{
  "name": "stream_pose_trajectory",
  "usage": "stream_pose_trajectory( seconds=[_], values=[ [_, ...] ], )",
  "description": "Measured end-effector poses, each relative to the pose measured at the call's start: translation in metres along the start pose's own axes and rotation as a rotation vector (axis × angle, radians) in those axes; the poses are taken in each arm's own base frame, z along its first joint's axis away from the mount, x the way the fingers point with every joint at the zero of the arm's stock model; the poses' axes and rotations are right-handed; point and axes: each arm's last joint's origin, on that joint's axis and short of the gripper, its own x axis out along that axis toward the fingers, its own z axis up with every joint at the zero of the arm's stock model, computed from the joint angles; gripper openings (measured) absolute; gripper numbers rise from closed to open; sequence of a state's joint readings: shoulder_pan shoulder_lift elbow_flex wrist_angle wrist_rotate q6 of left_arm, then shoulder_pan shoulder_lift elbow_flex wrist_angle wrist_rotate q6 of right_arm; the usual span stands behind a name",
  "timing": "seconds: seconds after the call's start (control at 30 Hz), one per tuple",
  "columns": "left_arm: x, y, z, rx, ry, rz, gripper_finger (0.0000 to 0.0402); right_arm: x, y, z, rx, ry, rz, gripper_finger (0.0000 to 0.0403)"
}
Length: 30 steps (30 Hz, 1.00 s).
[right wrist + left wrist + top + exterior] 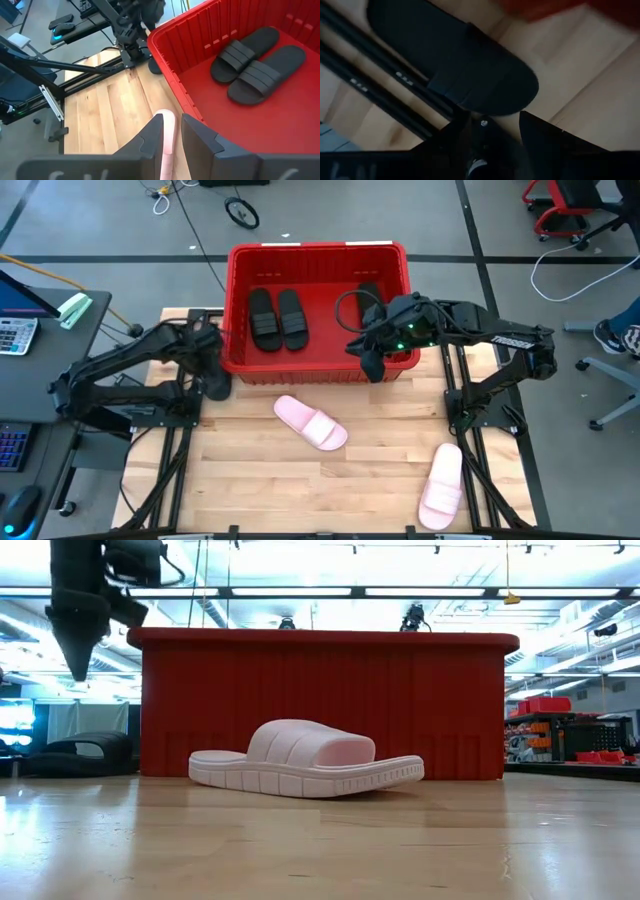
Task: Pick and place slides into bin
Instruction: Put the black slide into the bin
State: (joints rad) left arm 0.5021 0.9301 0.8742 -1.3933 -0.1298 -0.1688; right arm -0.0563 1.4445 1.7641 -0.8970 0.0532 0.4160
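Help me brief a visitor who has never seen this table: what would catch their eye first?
The big red bin at the table's far edge, with two black slides lying side by side in it and a third near its right wall. Then two pale pink slides on the bare wood: one just in front of the bin, one near the front right corner. The left tool hangs over another black slide beside the bin's left corner.

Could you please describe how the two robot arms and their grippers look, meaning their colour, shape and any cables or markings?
Both arms are matte black, built of jointed tubular links. The right arm carries small green lights near its wrist, a looping black cable, and white lettering on one link. The right gripper has two flat, tapering dark fingers. The left gripper looks equally dark and blocky.
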Motion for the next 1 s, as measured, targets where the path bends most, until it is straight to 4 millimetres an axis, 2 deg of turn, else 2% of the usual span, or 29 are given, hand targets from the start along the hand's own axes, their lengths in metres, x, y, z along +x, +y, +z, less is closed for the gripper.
stream_pose_trajectory(
  seconds=[0.2,0.3,0.43,0.6,0.8,1.0],
  values=[
    [-0.035,0.016,-0.011,-0.262,-0.168,0.028,0.0172,0.000,0.000,0.000,0.000,0.000,0.000,0.0075],
    [-0.041,0.025,-0.024,-0.380,-0.176,0.067,0.0172,0.000,0.000,0.000,-0.001,0.000,0.000,0.0075],
    [-0.029,0.032,-0.030,-0.459,-0.093,0.103,0.0172,0.000,0.000,0.000,0.000,0.001,0.000,0.0075],
    [-0.006,0.038,-0.015,-0.555,-0.104,0.053,0.0172,0.000,0.000,0.000,0.000,0.001,0.001,0.0075],
    [0.012,0.045,0.000,-0.504,-0.163,0.059,0.0172,0.000,0.000,0.000,0.004,0.001,0.002,0.0075],
    [0.022,0.053,0.004,-0.522,-0.079,0.017,0.0172,0.000,0.000,0.000,0.004,0.001,0.002,0.0075]
  ],
)
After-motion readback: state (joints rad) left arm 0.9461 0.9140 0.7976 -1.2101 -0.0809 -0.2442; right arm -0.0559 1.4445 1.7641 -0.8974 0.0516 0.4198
